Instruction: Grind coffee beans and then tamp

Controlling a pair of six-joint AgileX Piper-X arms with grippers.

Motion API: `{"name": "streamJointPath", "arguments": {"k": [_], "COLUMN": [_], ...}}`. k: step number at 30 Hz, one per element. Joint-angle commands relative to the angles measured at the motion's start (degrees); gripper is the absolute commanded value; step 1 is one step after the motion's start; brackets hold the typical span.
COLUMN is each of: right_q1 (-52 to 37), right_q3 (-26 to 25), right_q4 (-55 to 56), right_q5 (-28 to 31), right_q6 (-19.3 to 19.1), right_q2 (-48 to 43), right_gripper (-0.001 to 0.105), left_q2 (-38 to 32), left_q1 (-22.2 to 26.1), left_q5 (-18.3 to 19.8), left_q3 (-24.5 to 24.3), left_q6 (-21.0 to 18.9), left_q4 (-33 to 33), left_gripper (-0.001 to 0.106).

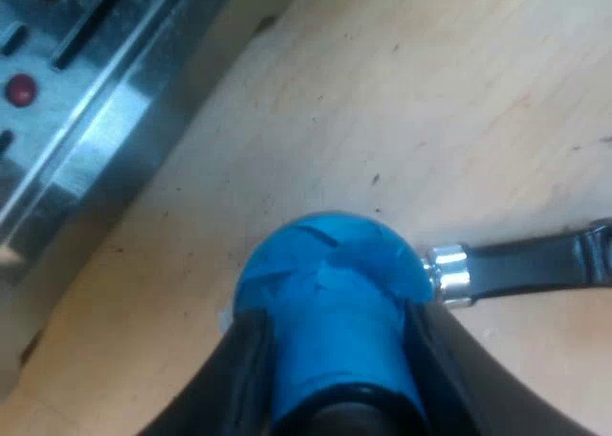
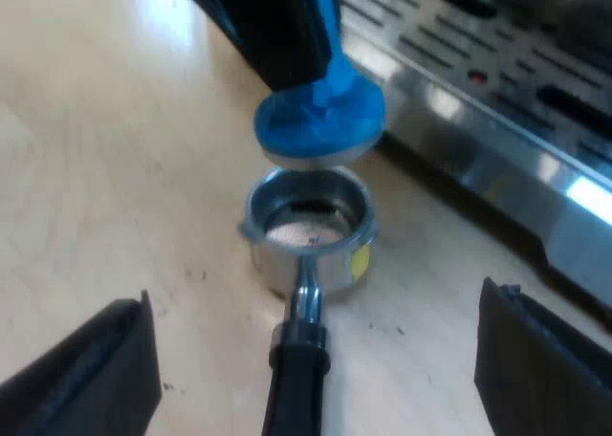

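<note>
Left end effector (image 1: 335, 364) is pinching the blue tamper (image 1: 325, 273), one black finger on each side of its grip, flat base pointing down. From the right wrist, that tamper (image 2: 320, 120) hangs just above the metal holder (image 2: 308, 221), which stands on the wooden surface (image 2: 105, 149) with pale ground coffee (image 2: 304, 231) in its basket. The holder's dark handle (image 2: 296, 388) runs back toward the right end effector (image 2: 320, 355), whose fingers are spread wide, touching nothing. The espresso machine (image 2: 497, 120) sits just beside the holder, its steel front gleaming.
</note>
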Motion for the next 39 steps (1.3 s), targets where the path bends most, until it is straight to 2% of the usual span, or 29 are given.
{"name": "streamJointPath", "arguments": {"k": [1,9,13,14,17,19,25,31,35,39], "right_q1": [0.0,0.0,0.0,0.0,0.0,0.0,0.0,-0.4,-1.8,-3.1], "right_q3": [-2.0,-4.8,-4.8,-5.0,-5.4,-6.0,-7.4,-7.5,-9.2,-10.9], "right_q4": [0.1,2.7,2.4,2.2,2.2,2.2,1.3,-8.0,-9.7,-9.8], "right_q5": [0.7,-2.7,-3.7,-3.7,-3.9,-5.6,-8.1,-10.2,-13.8,-15.6], "right_q6": [-0.8,-1.7,-1.7,-1.7,-1.7,-1.7,-2.0,-1.9,-1.9,-1.9], "right_q2": [-0.4,-0.4,-0.4,-0.2,-0.2,0.4,5.9,13.2,18.4,22.0], "right_gripper": [0.071,0.071,0.071,0.071,0.071,0.071,0.071,0.071,0.071,0.071], "left_q2": [-5.0,-10.0,-11.8,-13.6,-14.7,-16.6,-16.9,-16.9,-16.9,-16.0], "left_q1": [0.0,2.8,5.4,8.0,9.5,13.5,21.8,28.4,30.0,30.0], "left_q5": [0.0,0.1,0.1,0.1,0.1,0.1,0.9,1.0,1.0,1.0], "left_q3": [-0.3,0.6,3.1,5.8,7.2,10.0,12.0,13.9,15.9,16.5], "left_q6": [0.2,-3.1,-3.8,-3.8,-3.8,-3.8,-3.6,-1.8,0.2,0.2], "left_q4": [3.2,7.6,8.2,9.0,9.1,9.0,8.8,7.7,5.4,4.0], "left_gripper": [0.000,0.000,0.000,0.000,0.000,0.000,0.000,0.000,0.000,0.000]}}
